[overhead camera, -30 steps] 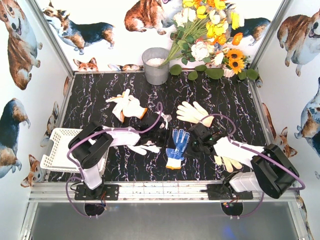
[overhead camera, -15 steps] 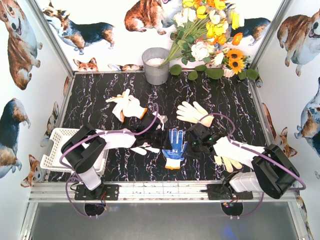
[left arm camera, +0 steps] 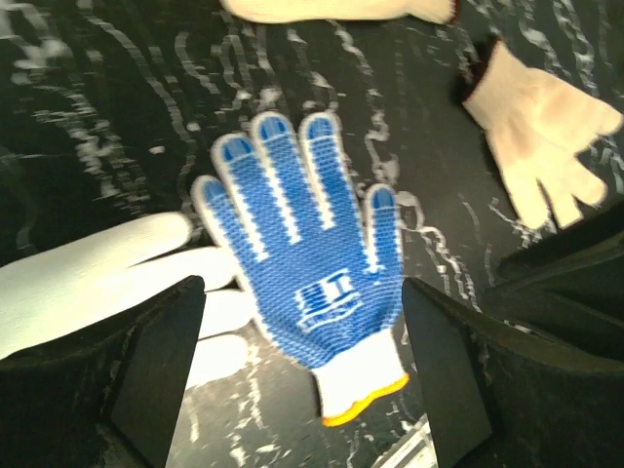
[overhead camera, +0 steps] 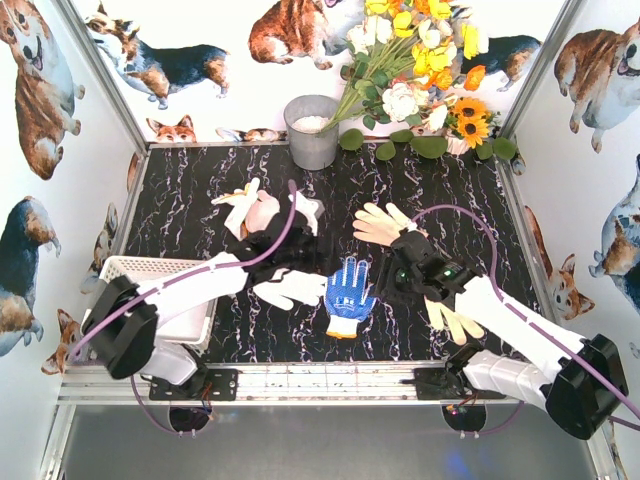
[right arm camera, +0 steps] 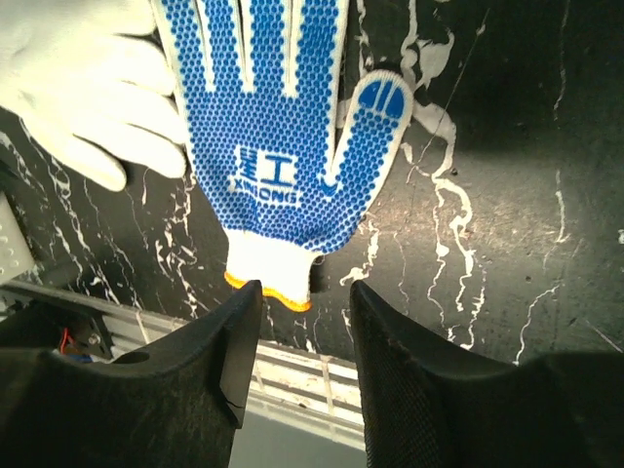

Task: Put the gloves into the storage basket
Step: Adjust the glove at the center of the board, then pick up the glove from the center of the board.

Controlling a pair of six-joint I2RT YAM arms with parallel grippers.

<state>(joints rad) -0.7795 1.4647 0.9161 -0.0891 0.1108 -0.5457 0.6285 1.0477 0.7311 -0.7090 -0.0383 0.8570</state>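
Note:
A blue-palmed glove [overhead camera: 347,296] with an orange cuff lies flat at the table's middle front, and a white glove [overhead camera: 289,288] lies beside it on the left. My left gripper [overhead camera: 312,262] hovers open above them; in its wrist view the blue glove [left arm camera: 307,255] lies between the wide-apart fingers [left arm camera: 156,361]. My right gripper [overhead camera: 388,285] is open and empty just right of the blue glove, whose cuff [right arm camera: 268,278] sits near its fingertips. More cream gloves lie at the back left [overhead camera: 256,212], back right [overhead camera: 385,222] and under the right arm [overhead camera: 455,320]. The white storage basket [overhead camera: 140,264] stands front left, partly under my left arm.
A grey metal bucket [overhead camera: 312,132] and a bunch of flowers [overhead camera: 415,70] stand at the back edge. Metal frame rails [overhead camera: 300,378] run along the table's front. Printed walls close in the left, right and back sides.
Both arms have stretched farther out over the table and both grippers have drawn a little toward the back. The blue glove has shifted slightly left.

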